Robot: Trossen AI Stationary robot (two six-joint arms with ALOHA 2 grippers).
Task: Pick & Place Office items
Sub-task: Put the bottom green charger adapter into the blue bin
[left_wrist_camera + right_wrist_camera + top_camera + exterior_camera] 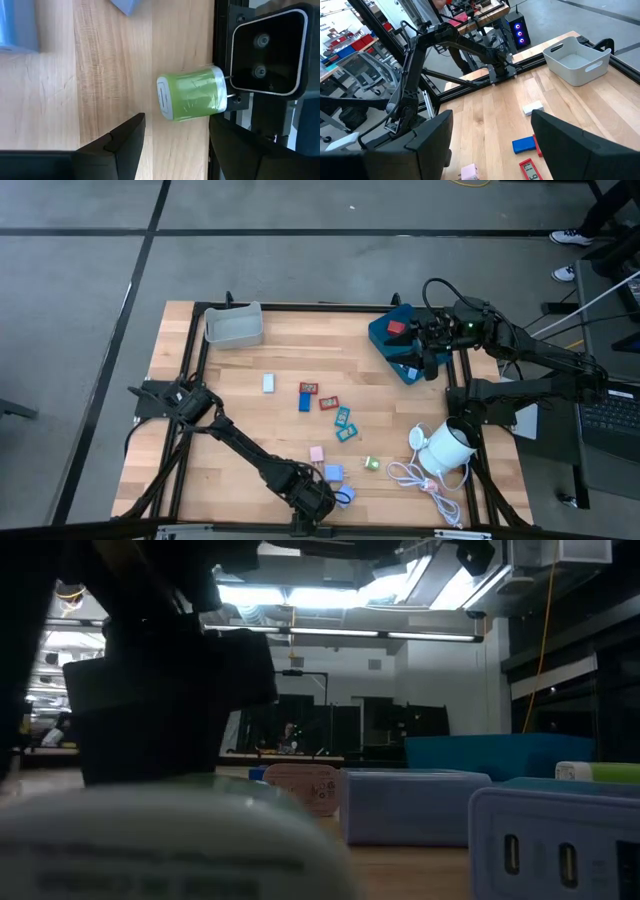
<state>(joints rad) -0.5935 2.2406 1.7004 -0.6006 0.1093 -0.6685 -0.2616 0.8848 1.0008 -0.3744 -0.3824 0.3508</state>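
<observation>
The green charger block (192,93) is lying just beyond the left gripper (175,132), whose parted fingers should be straddling it squarely before closing, while the right gripper (490,145) is hovering spread over the blue tray (385,338).

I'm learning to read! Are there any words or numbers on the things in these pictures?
None can be read.
Blurry grey lines of print on the white object close to the low camera: too blurred.
Small marks on the red item on the table: too small.
Green charger: no text showing.

A grey tray (234,326), blue tray (385,340) and white cabled object (447,447) sit on the table (290,360).
</observation>
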